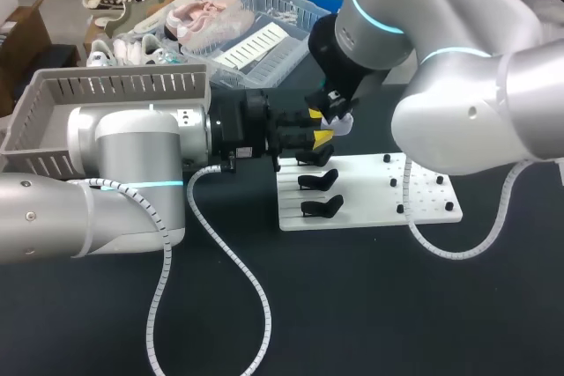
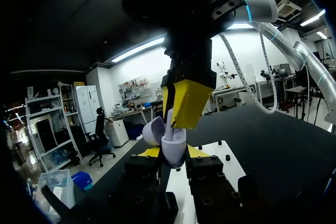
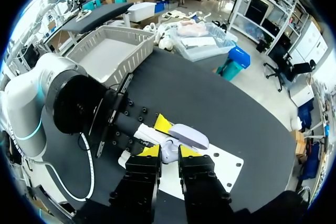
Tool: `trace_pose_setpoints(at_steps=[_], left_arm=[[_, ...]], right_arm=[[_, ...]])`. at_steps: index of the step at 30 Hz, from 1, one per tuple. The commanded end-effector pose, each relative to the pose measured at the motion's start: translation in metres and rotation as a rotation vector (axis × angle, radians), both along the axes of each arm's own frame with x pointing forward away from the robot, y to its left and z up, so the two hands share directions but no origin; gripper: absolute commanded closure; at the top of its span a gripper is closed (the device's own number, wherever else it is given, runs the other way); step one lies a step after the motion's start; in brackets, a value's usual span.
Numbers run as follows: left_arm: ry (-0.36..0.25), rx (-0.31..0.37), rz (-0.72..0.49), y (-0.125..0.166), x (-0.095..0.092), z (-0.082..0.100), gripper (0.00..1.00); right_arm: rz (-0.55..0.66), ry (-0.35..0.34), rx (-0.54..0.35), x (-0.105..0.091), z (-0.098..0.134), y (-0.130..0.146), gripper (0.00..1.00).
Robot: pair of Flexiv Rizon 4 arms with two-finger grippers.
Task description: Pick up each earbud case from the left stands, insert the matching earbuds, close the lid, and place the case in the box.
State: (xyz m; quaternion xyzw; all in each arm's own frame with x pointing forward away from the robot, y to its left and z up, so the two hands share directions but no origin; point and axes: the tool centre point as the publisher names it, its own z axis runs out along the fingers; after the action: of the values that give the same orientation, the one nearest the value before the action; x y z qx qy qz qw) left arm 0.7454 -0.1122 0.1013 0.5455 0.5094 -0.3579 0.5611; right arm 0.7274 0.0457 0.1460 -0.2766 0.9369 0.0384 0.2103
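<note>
Above the dark tabletop (image 1: pixel 352 305) and its white stand board (image 1: pixel 423 200), the left fingers (image 2: pixel 149 152) are clamping the open earbud case (image 2: pixel 173 148) upright, while the right fingers (image 2: pixel 189 103) are pinching an earbud (image 2: pixel 169 121) just above its mouth

Dark matte surface (image 1: pixel 352 305) filled foreground, evenly lit, with soft sheen only. Workshop lay beyond it. Long strip lights (image 2: pixel 137 50) ran across dark ceiling. White back wall (image 2: pixel 137 73) was brightly lit. Open metal rack (image 2: pixel 47 124) stood at one side, tall white cabinet (image 2: pixel 86 106) beside it. Black swivel chair (image 2: pixel 101 145) sat on pale floor (image 2: pixel 113 156). Workbench (image 2: pixel 134 113) stood against wall. From other side: light grey floor (image 3: pixel 210 9), more shelving (image 3: pixel 262 3), same black chair (image 3: pixel 286 69), blue bin (image 3: pixel 239 56).
</note>
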Motion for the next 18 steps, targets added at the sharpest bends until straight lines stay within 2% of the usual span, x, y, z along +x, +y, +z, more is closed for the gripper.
trace_pose_setpoints(at_steps=[1, 18], left_arm=[[-0.003, 0.001, 0.011, -0.0007, -0.0029, 0.0004, 1.00], [-0.003, 0.001, 0.011, -0.0007, -0.0029, 0.0004, 1.00]], right_arm=[[0.000, 0.003, -0.001, 0.0017, -0.0007, 0.0010, 1.00], [0.004, 0.017, -0.006, 0.0067, -0.0043, 0.0036, 1.00]])
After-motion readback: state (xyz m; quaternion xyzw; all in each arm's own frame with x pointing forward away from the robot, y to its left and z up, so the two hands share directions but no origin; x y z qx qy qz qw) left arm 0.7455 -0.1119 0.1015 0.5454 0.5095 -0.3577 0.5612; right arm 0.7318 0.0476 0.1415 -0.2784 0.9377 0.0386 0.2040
